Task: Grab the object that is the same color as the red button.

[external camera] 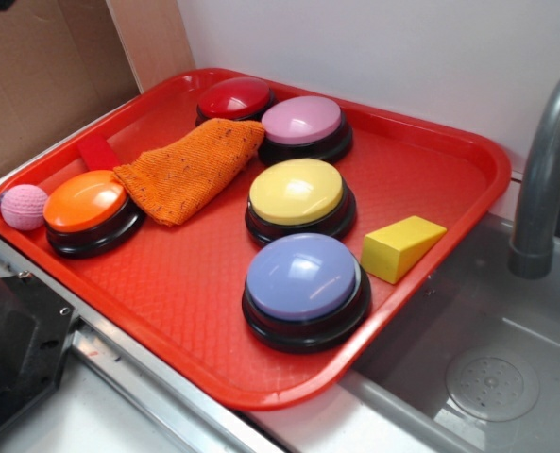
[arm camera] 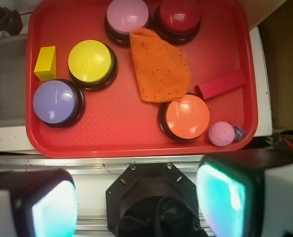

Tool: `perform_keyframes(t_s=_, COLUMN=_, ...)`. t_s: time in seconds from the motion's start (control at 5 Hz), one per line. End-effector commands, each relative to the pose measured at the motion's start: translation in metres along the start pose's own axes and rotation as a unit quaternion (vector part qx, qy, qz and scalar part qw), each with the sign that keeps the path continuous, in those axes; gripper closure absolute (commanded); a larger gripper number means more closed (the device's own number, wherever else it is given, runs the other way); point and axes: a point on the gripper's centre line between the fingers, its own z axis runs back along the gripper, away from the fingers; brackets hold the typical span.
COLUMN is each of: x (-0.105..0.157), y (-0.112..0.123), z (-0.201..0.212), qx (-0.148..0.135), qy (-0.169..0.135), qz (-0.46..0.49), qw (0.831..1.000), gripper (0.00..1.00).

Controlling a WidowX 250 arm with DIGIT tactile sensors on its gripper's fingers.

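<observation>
Red block (arm camera: 221, 83): flat on the tray (arm camera: 136, 140) by its edge, just beside the orange cloth (arm camera: 159, 66) and orange button (arm camera: 187, 116) – easy to miss, same red as the tray.
Red button (arm camera: 179, 15): in a tray corner, next to the pink button (arm camera: 127, 15) – shows which color to match.
Gripper (arm camera: 136, 197): fingers spread wide, holding nothing, well apart from the block, off the tray.
Next: probably go over the block and come down.
</observation>
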Motion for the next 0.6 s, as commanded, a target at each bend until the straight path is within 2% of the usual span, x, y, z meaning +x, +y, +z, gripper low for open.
perform_keyframes(t_s=0.0, x=0.000, y=0.000, z=0.000, qx=0.000, qy=0.000, qz=0.000, qw=1.000, gripper=0.00)
perform_keyframes(t_s=0.2, x=0.022, y=0.017, z=-0.021, qx=-0.033, qy=-0.030, qz=0.076, qw=0.996, gripper=0.00)
perform_keyframes(t_s=0.4, x=0.038, y=0.037, z=-0.040, qx=-0.027, qy=-0.018, qz=0.158, qw=0.987, gripper=0.00)
